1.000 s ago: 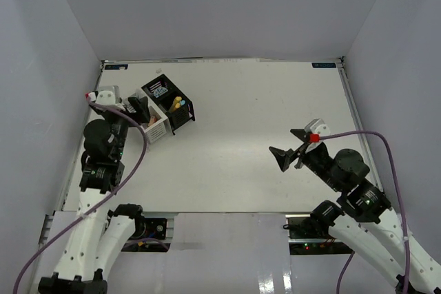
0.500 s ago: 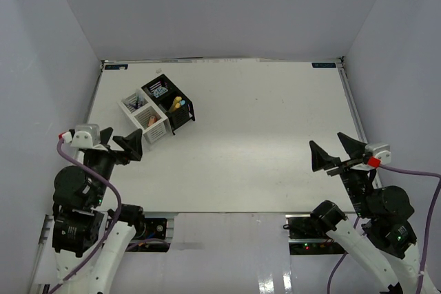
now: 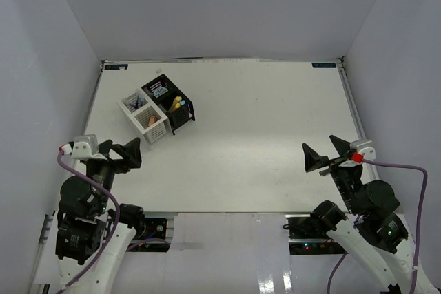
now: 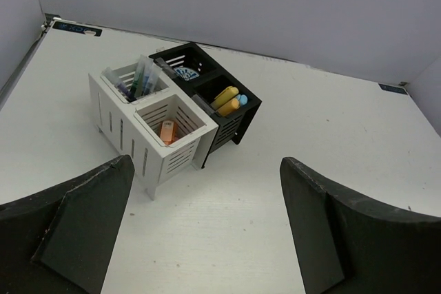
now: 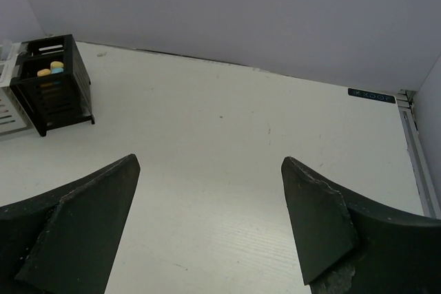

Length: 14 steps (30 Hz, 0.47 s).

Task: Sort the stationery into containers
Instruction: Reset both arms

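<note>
Left tool [image 3: 124, 142], right tool [image 3: 318, 141] about as far back, wide open, empty; containers [image 3: 160, 130] well ahead of left tool

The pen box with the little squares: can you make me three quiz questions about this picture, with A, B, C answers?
1. Where is the orange highlighter?
A) in a white compartment
B) in a black compartment
C) loose on the table

2. How many compartments are black?
A) one
B) two
C) four

3. How are the two pincers?
A) both open and empty
B) both shut on pens
C) one holding the tub

Answers:
1 A: it stands inside the nearer white compartment.
2 B: two black compartments join two white ones.
3 A: the left pincer and the right pincer gape with nothing between their fingers.
</note>
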Motion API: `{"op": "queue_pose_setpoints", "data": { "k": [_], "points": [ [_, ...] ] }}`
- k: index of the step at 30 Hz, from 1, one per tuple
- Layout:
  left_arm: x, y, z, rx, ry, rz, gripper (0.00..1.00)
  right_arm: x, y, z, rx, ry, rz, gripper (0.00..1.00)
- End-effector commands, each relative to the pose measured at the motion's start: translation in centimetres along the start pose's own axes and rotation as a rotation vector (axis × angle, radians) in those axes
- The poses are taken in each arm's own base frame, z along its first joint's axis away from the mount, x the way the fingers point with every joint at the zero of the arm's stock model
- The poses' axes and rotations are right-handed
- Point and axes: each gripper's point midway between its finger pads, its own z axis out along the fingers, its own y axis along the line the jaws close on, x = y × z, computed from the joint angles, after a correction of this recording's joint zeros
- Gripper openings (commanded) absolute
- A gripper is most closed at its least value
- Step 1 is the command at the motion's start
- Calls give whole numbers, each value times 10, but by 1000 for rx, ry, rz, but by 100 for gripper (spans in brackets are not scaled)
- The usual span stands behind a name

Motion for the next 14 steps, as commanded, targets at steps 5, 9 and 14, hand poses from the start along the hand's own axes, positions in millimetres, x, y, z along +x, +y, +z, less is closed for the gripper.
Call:
{"op": "queue_pose_setpoints", "data": {
  "k": [5,9,14],
  "points": [
    [1,5,-3,-22,-31,-27,98,-29,-14,-14,52,-137,61,90],
    [2,5,-4,-19,-34,-31,98,-28,-12,-13,44,-129,59,90],
    [3,4,-2,-16,-29,-29,98,-28,-13,-12,46,-122,46,90]
  ]
}}
